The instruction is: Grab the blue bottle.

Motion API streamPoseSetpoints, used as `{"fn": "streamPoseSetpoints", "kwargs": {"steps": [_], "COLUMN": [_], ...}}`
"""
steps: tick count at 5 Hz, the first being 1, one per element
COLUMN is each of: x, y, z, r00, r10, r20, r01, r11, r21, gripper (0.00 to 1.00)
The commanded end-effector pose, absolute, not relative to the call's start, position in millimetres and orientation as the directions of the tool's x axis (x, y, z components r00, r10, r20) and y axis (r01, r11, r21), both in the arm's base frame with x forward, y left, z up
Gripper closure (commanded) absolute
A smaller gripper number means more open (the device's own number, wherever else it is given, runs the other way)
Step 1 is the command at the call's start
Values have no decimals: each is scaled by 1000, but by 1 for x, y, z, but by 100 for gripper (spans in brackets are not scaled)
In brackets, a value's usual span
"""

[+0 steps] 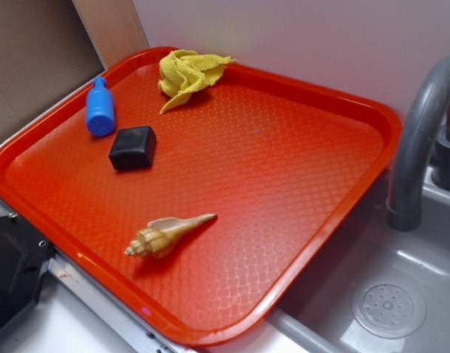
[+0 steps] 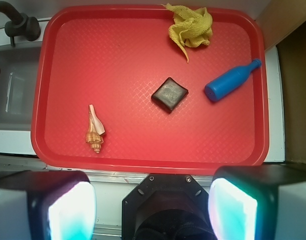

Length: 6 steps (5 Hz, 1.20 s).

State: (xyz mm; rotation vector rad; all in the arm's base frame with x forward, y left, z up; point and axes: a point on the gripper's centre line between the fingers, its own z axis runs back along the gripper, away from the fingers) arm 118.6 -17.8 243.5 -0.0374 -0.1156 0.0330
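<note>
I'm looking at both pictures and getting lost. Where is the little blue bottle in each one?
Exterior view: the blue bottle lies at the upper left of the red tray, near its left rim.
Wrist view: the bottle lies at the right of the tray, cap pointing up-right.
Shared landmark: the black block sits close beside the bottle in both views, with the yellow cloth nearby at the tray's edge.

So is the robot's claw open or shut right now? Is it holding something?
Gripper: open, holding nothing. The blue bottle lies on the red tray, untouched.
</note>
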Motion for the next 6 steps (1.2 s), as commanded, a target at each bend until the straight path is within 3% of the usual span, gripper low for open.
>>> {"fn": "streamPoseSetpoints", "kwargs": {"steps": [1, 2, 3, 4, 5, 6], "x": [119, 141, 157, 170, 179, 186], "y": [-18, -7, 12, 38, 68, 95], "z": [243, 212, 191, 167, 144, 126], "r00": [993, 958, 862, 719, 661, 602], "r10": [35, 277, 507, 694, 746, 771], "r20": [115, 79, 23, 43, 77, 205], "r01": [-31, -277, -507, -695, -749, -791], "r11": [999, 961, 862, 719, 661, 611], "r21": [-39, -4, -3, 26, 29, 25], "gripper": [0, 0, 0, 0, 0, 0]}}
